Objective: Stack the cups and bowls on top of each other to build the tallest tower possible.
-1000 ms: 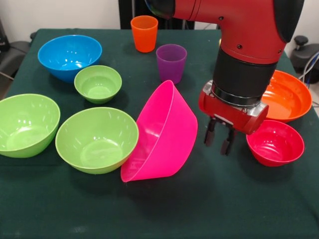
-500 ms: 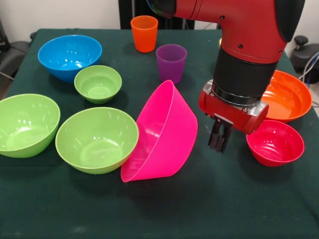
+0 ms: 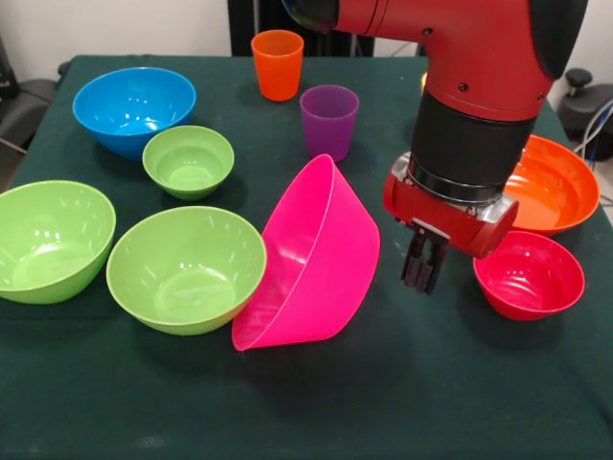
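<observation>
My gripper [image 3: 422,273] hangs just above the cloth between the large pink bowl [image 3: 311,259] and the small red bowl [image 3: 529,274], shut with nothing between its fingers. The pink bowl is tipped on its side, leaning on a lime green bowl [image 3: 186,268]. Two more lime green bowls [image 3: 50,240] [image 3: 188,161] and a blue bowl [image 3: 133,108] stand upright on the left. An orange bowl [image 3: 548,184] sits partly behind the arm. The orange cup [image 3: 277,64] and purple cup [image 3: 329,121] stand upright at the back. No stack is standing.
The dark green table cloth [image 3: 383,393] covers the whole surface. The red and black arm [image 3: 474,96] fills the upper right and hides what lies behind it.
The gripper's fingers closed from open to shut on nothing, staying in the same spot beside the pink bowl. Bowls and cups have not moved.
</observation>
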{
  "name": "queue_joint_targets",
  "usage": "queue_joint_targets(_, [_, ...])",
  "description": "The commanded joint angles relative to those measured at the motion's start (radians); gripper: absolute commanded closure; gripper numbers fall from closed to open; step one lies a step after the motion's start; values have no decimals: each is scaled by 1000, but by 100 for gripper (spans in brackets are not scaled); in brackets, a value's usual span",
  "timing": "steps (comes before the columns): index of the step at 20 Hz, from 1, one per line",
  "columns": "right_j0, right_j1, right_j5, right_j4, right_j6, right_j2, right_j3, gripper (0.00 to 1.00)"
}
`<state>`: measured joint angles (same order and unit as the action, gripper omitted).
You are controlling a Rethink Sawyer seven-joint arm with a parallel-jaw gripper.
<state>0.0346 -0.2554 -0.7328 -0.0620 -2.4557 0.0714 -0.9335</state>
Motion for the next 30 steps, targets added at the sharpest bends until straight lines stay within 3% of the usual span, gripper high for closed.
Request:
queue_joint_targets(1, [15, 38, -109, -1, 36, -66, 65, 100])
queue_joint_targets(3, [21, 31, -57, -1, 30, -72, 52, 100])
queue_joint_targets(7, [7, -9, -169, 2, 32, -49, 75, 100])
queue_joint_targets(12, [13, -30, -202, 3, 50, -51, 64, 100])
queue_joint_targets(17, [60, -7, -187, -19, 123, -70, 67, 100])
queue_joint_targets(30, [88, 60, -189, -40, 166, -91, 164, 100])
